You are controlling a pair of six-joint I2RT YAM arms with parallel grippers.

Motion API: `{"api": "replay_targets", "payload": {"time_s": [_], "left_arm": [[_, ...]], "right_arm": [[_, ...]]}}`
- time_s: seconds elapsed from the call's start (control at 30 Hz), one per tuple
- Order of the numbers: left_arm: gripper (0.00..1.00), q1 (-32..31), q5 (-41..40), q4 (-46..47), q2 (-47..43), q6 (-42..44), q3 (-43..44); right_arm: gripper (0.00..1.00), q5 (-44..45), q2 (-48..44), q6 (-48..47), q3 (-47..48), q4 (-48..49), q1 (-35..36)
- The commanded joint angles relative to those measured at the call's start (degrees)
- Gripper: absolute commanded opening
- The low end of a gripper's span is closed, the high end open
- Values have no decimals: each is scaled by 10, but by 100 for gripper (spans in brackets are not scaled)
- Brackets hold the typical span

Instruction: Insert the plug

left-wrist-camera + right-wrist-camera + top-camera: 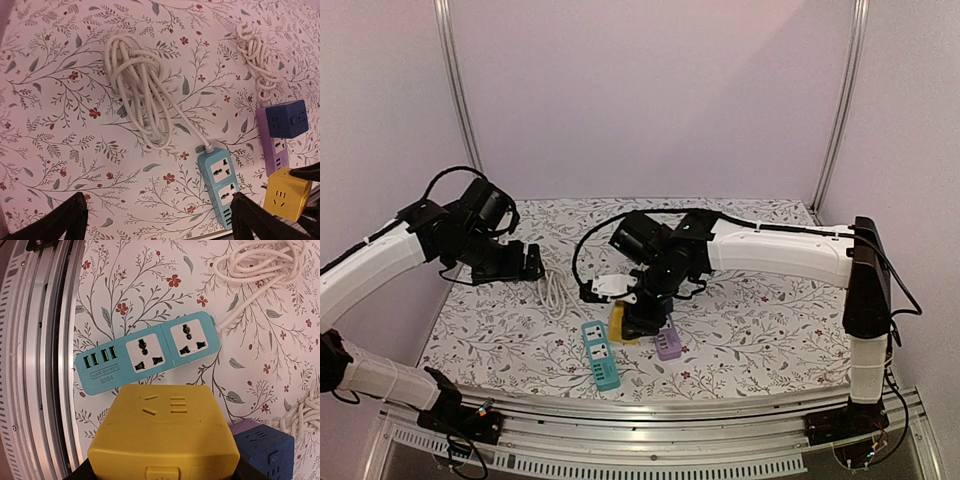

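Observation:
A white plug lies on the table at the end of a bundled white cord, near my right gripper. My right gripper is shut on a yellow cube socket, holding it just above the table beside the teal power strip. From above, that cube shows under the right gripper. My left gripper hangs open over bare tablecloth, with one black finger at the left and the other beside the teal power strip. Nothing is between its fingers.
A large loose coil of white cable runs from the teal strip. A purple power strip with a dark blue cube socket on it lies next to the yellow cube. The metal front rail borders the table.

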Motion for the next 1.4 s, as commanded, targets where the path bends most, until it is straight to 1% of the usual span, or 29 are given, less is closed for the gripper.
{"api": "replay_targets", "payload": {"time_s": [0.0,0.07,0.17,0.43,0.87,1.17,1.37], "left_arm": [[100,11,-10,-9,-24,9,-12],[99,11,-11,-9,-33,8,-17],[100,12,-14,-9,-47,8,-26],[100,13,-17,-24,-60,15,-26],[100,15,-23,-34,-96,22,-49],[100,22,-28,-42,-108,39,-51],[99,25,-24,-45,-111,48,-51]], "right_arm": [[0,14,29,-60,32,-13,6],[0,34,38,-72,41,-14,9],[0,36,57,-86,63,-12,14],[0,13,90,-100,87,-5,33],[0,-30,113,-104,109,4,36],[0,-46,113,-100,90,-1,35],[0,-25,124,-93,78,8,36]]}}
